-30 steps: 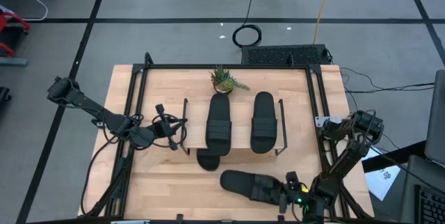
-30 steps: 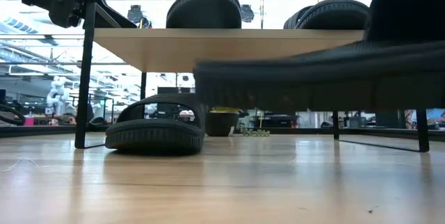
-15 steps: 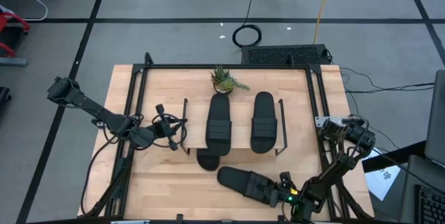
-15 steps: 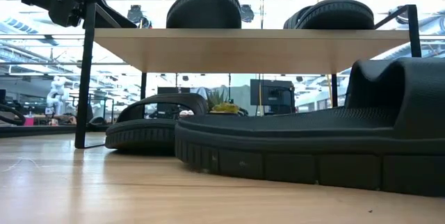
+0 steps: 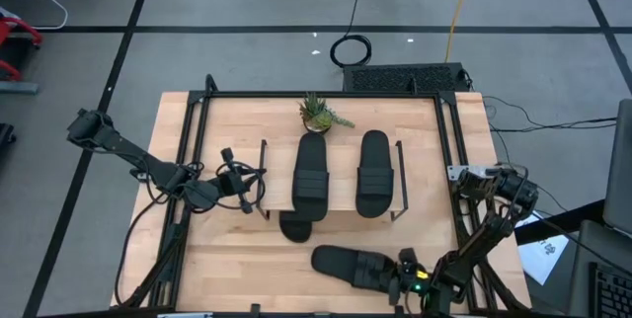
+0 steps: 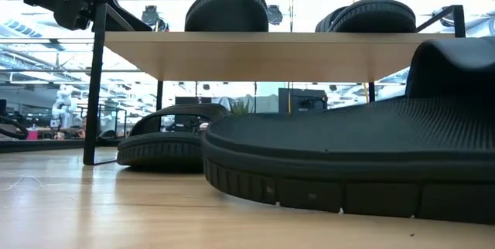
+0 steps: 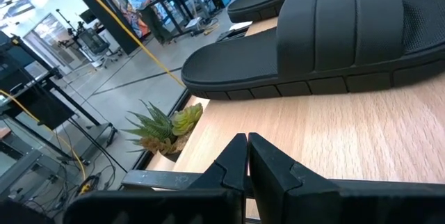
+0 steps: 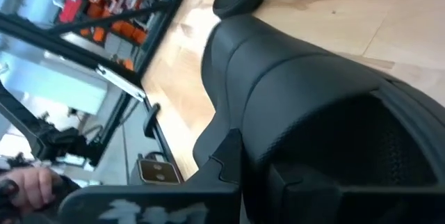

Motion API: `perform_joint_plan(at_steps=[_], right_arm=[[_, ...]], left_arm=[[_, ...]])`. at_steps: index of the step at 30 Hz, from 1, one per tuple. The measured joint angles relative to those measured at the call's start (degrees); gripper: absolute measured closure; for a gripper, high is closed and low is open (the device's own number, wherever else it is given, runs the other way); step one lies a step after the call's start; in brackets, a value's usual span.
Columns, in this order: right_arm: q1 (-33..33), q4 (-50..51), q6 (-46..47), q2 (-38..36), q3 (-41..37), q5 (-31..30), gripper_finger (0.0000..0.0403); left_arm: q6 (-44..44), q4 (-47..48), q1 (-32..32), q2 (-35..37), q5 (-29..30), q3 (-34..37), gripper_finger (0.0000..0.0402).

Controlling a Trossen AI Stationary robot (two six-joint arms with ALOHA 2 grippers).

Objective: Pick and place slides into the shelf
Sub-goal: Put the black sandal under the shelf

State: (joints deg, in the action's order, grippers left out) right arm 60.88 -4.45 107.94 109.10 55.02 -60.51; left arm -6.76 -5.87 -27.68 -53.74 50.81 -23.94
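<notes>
Two black slides [image 5: 311,175] [image 5: 373,172] lie on the top board [image 6: 271,52] of the shelf. A third slide [image 6: 174,144] rests on the table under the shelf, one end poking out [image 5: 294,226]. The fourth slide [image 5: 354,265] lies crosswise near the table's near edge, heel toward the left, with my right gripper [image 5: 402,277] shut on it. It fills the low view's right foreground [image 6: 348,164], down at table level. My left gripper [image 5: 249,182] hangs shut by the shelf's left end, touching nothing [image 7: 247,140]. My right gripper holds the fourth slide at its toe-side end, beside the strap [image 8: 299,78], coming nearly level from the table's right. One finger [image 8: 226,160] lies against the slide's side; the slide hides the other. The sole touches the table.
A small potted plant [image 5: 318,113] stands behind the shelf at the table's far side. A black frame [image 5: 326,94] runs around the tabletop. Bare wood lies left of the held slide along the near edge [image 5: 237,269].
My right gripper has sunk toward the table, still shut on the slide. A second ago the slide hung clear of the table; now it is down at table level near the near edge.
</notes>
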Motion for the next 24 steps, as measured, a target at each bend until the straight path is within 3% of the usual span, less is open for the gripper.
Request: perform_joint_plan(at_steps=[10,20,24], right_arm=[[0.66,-1.04,-5.46,-0.61,-0.04,3.66,0.0384],[0.21,3.55,0.23,-6.05,-2.65,13.22,0.0261],[-0.13,8.56,0.07,-10.54,-2.80,16.95,0.0231]], left_arm=[[-1.03,-0.24,-1.95,0.00,0.26,0.00,0.0378],[-1.03,-0.33,-2.08,0.02,0.24,0.00,0.0378],[-1.08,-0.30,-2.08,0.02,0.24,0.00,0.0378]])
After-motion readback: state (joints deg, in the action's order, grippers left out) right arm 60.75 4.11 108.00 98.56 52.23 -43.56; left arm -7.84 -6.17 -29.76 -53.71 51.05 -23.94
